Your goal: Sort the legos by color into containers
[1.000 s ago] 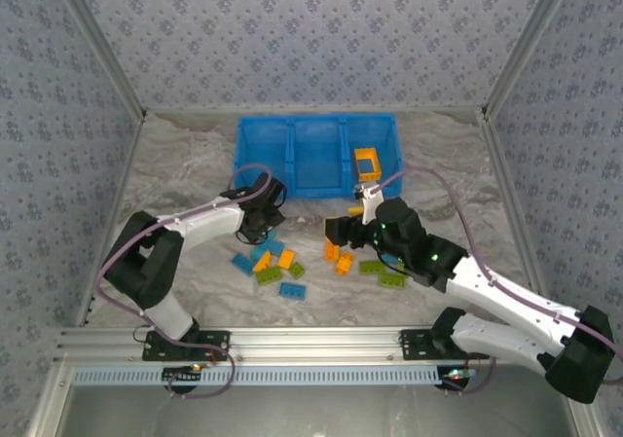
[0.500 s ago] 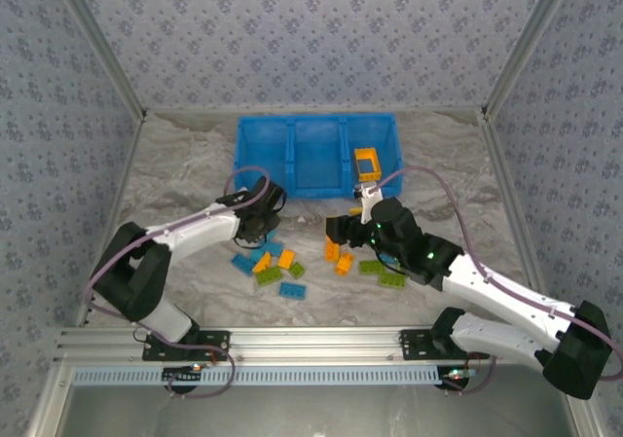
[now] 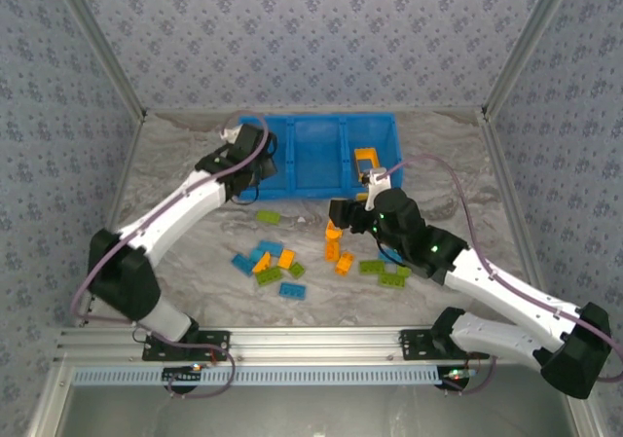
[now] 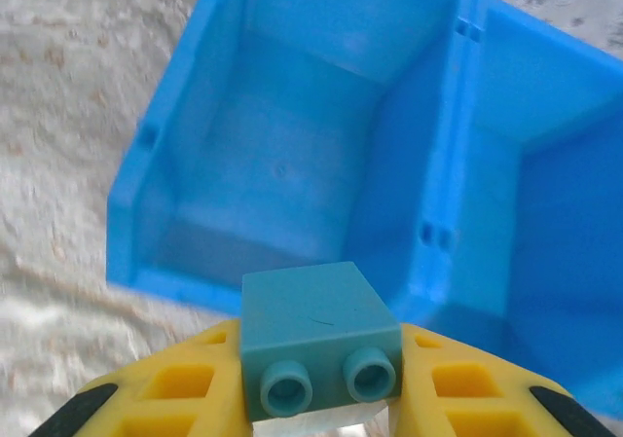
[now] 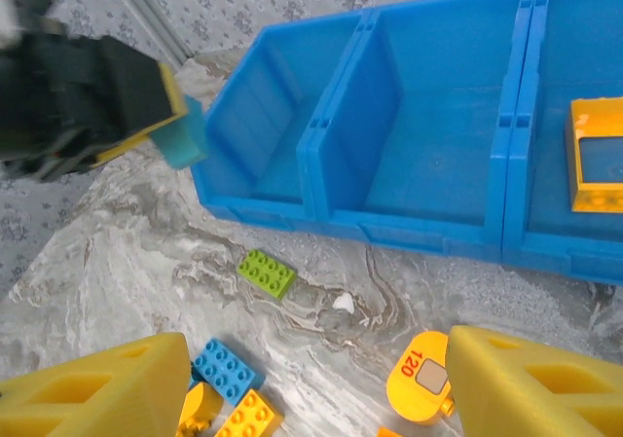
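Two arms are out over the table (image 3: 175,145), and the left arm (image 3: 185,208) is the one to watch: it stretches long and diagonal from its base toward the far side, wrist up at the near-left corner of the bin (image 3: 316,119). The left gripper (image 3: 259,155) is clamped on a light blue brick (image 4: 321,345), yellow fingers (image 4: 175,388) pressing its two sides, the brick sitting right at the tips and filling the gap. Its studs face back at the wrist camera, two of them side by side in a line from finger to finger, while the smooth body runs forward toward the bin; it looks about as wide as it is deep, so no clear long axis. It hangs off the table, just in front of the near wall of the left compartment. The bin itself runs left to right, with an orange frame (image 3: 366,163) lying flat in the right compartment. The right arm (image 3: 487,281) reaches in low from the right, elbow bent. The right gripper (image 5: 316,345) is spread wide with nothing between its fingers (image 5: 97,388), above the table near the pile (image 3: 273,262) of loose bricks. One lime brick (image 3: 267,217) lies alone between pile and bin.
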